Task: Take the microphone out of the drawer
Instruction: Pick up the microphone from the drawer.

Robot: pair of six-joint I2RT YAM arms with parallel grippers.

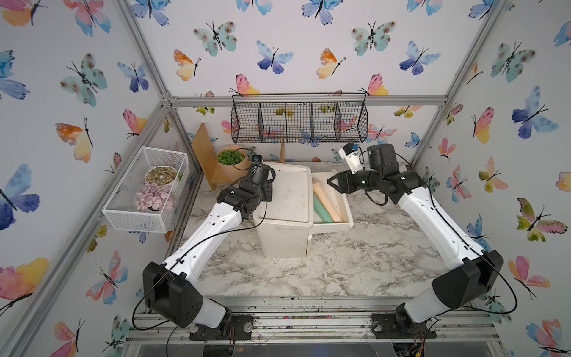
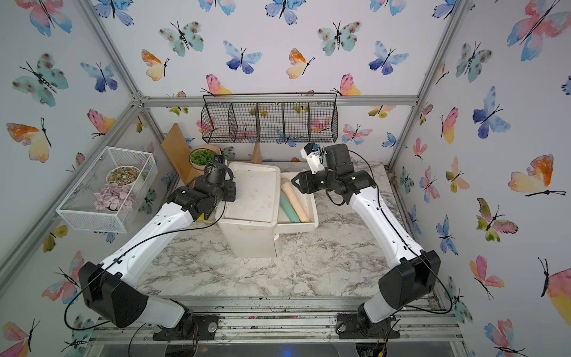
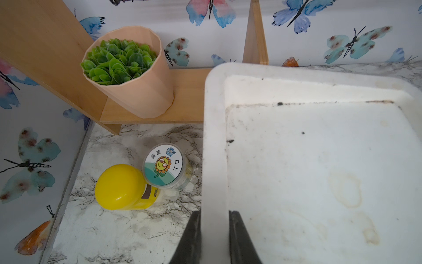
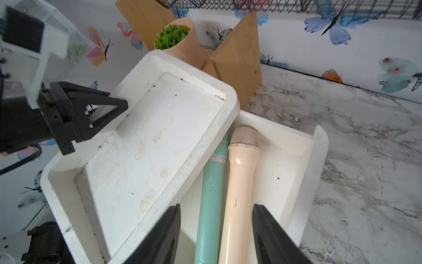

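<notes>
Right gripper [image 4: 215,206]: jaws wide, empty
Left gripper [image 3: 214,213]: clamped on cabinet [image 3: 319,160] rim
Cream microphone [image 4: 239,182]: one, mesh head
Teal microphone [image 4: 211,182]: one, smooth cylinder
Drawer [image 4: 317,146]: one, white plastic

Left jaws tight, right jaws apart.

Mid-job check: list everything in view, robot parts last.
drawer unit: one, white, middle of table
drawer: one, white, pulled open
cream microphone: one, in drawer
teal microphone: one, beside it
plant pot: one, peach, on wooden stand
yellow-lidded jar: one, yellow, beside unit
labelled jar: one, clear, next to it
wire basket: one, black, back wall
mesh basket: one, white, left wall, holding pebble bowl and pink plant
left gripper: black, shut on drawer unit rim
right gripper: black, open above microphones
</notes>
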